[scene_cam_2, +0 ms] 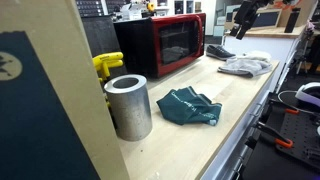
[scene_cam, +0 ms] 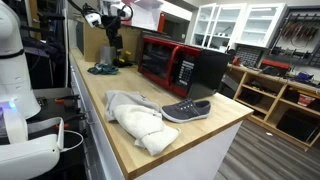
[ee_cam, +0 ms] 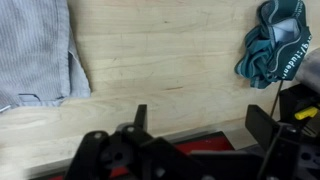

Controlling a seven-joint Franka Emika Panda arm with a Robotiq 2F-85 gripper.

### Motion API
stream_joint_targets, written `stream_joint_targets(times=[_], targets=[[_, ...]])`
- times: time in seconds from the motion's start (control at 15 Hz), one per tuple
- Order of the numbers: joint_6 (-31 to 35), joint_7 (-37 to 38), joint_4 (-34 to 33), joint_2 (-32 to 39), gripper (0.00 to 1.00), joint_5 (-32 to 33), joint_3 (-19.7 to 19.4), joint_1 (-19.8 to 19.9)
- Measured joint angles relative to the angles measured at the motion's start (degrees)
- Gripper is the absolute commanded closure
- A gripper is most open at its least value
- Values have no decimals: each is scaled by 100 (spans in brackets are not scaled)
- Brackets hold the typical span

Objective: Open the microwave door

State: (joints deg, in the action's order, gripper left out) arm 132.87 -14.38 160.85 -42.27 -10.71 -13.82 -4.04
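Note:
The microwave (scene_cam: 172,62) stands on the wooden counter, black with a glossy red front. Its door (scene_cam_2: 160,42) with the dark glass window is closed in both exterior views. My gripper (scene_cam: 112,18) hangs high above the counter, out in front of the microwave and apart from it; it also shows in an exterior view (scene_cam_2: 243,20). In the wrist view the gripper (ee_cam: 200,120) is open and empty, its two black fingers spread over bare wood. A red strip of the microwave (ee_cam: 205,150) lies at the bottom of that view.
A grey shoe (scene_cam: 186,110) and a pale cloth (scene_cam: 135,120) lie on the counter (scene_cam: 205,135). A teal cloth (scene_cam_2: 190,107), a metal cylinder (scene_cam_2: 128,105) and a yellow object (scene_cam_2: 107,65) sit beyond the microwave. Shelving (scene_cam: 275,95) stands off the counter's end.

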Motion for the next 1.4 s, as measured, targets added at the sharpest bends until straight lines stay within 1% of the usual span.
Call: stream_joint_targets(times=[0.93, 1.2, 1.4], targets=[[0, 0, -69, 80, 0, 1, 34, -1], [11, 0, -493, 525, 0, 33, 166, -29], [60, -6, -871, 1001, 0, 202, 204, -11]])
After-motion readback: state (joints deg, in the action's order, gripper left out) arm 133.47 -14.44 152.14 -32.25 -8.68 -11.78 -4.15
